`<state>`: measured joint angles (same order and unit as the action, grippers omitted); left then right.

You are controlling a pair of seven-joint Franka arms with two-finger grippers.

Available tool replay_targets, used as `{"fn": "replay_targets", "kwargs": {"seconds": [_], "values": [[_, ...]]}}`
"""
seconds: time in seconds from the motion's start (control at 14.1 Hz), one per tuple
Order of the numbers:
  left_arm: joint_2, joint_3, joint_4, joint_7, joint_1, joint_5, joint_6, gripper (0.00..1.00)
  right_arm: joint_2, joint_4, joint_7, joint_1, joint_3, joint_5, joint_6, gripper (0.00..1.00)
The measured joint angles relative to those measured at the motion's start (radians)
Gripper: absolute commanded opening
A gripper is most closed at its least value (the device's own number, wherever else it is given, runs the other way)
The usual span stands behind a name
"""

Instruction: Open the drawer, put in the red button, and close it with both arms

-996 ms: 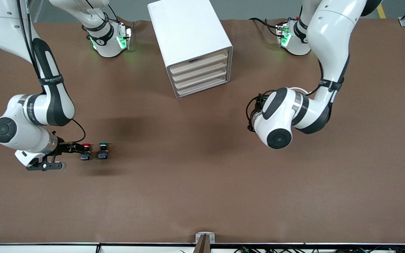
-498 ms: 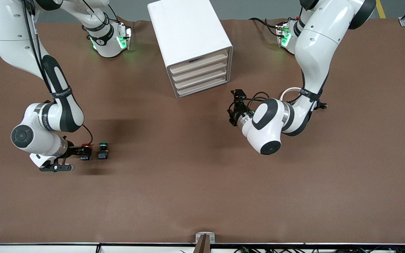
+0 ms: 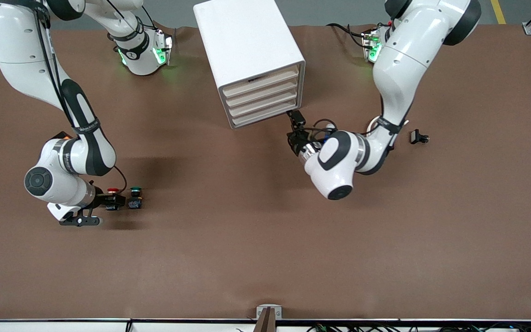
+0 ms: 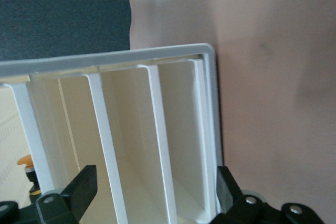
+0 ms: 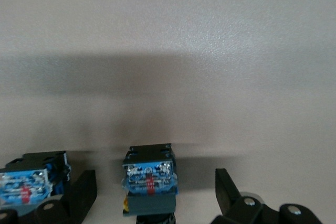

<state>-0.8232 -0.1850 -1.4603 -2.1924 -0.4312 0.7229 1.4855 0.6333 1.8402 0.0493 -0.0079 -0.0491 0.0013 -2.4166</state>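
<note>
On the brown table (image 3: 265,240), a white cabinet (image 3: 242,41) stands.

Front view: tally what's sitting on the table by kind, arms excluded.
Push-buttons: 2, the red button and the green button
Drawer cabinet: 1
Small black part: 1
Total: 4 in plain sight
</note>
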Motion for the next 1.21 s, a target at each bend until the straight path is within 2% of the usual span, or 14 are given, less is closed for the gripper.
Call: {"fn": "replay_targets", "kwargs": {"seconds": [0.07,0.14,0.36,0.43,0.64,0.85,1.07,1.21], "values": [[-0.002,0.000,-0.002,-0.017,-0.022,0.021,0.000,0.97,0.004,0.000,0.000,0.000,0.000,0.000,0.000,0.70],[-0.004,0.000,-0.006,-0.027,-0.037,0.046,0.000,0.87,0.005,0.000,0.000,0.001,0.001,0.000,0.000,0.64],[-0.005,0.000,-0.017,-0.033,-0.050,0.092,-0.021,0.66,0.005,0.000,0.000,0.002,0.002,0.000,0.000,0.48],[-0.005,0.000,-0.021,-0.033,-0.056,0.110,-0.027,0.61,0.005,0.000,0.000,0.002,0.002,0.000,0.001,0.42],[-0.005,0.000,-0.037,-0.033,-0.091,0.149,-0.029,0.56,0.003,-0.003,0.002,0.003,0.004,0.001,0.011,0.30],[-0.006,-0.001,-0.052,-0.033,-0.123,0.162,-0.029,0.46,0.003,-0.004,0.019,0.003,0.004,0.001,0.013,0.28],[-0.006,-0.001,-0.066,-0.033,-0.142,0.165,-0.029,0.17,0.003,-0.006,0.021,0.003,0.004,0.001,0.013,0.29],[-0.006,0.000,-0.070,-0.034,-0.143,0.165,-0.029,0.11,0.000,-0.018,0.022,0.003,0.004,0.001,0.013,0.29]]}}
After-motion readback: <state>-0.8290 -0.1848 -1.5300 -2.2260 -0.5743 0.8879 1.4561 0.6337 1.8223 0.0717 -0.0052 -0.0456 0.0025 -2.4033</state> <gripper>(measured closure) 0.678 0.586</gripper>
